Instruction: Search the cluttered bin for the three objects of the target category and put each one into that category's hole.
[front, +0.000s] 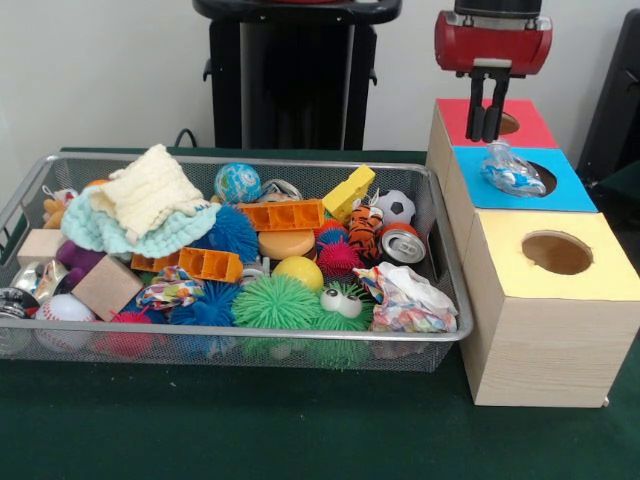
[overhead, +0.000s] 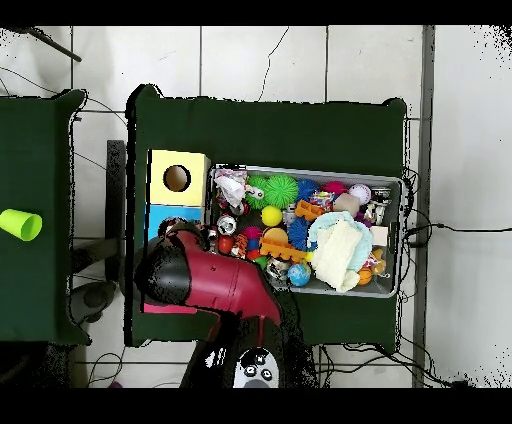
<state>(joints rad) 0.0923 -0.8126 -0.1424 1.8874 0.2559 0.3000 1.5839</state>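
Note:
The wire-mesh bin (front: 446, 262) sits left of three boxes and is full of toys; it also shows in the overhead view (overhead: 399, 215). A crumpled blue-and-white plastic piece (front: 508, 169) lies on the blue top (front: 570, 192), half over the hole (front: 546, 181). My gripper (front: 487, 128) hangs just above and behind it, over the seam between the red and blue tops, closed and empty. In the overhead view the red arm (overhead: 215, 282) covers the gripper and most of the blue box (overhead: 160, 215).
The red-topped box (front: 525, 128) stands behind the blue one and the yellow-topped box (front: 600, 275) in front. The bin holds spiky balls (front: 275, 300), orange blocks (front: 280, 215), a knitted cloth (front: 145, 190), a can (front: 402, 243) and crumpled paper (front: 405, 298). A green cup (overhead: 20, 224) is on the side table.

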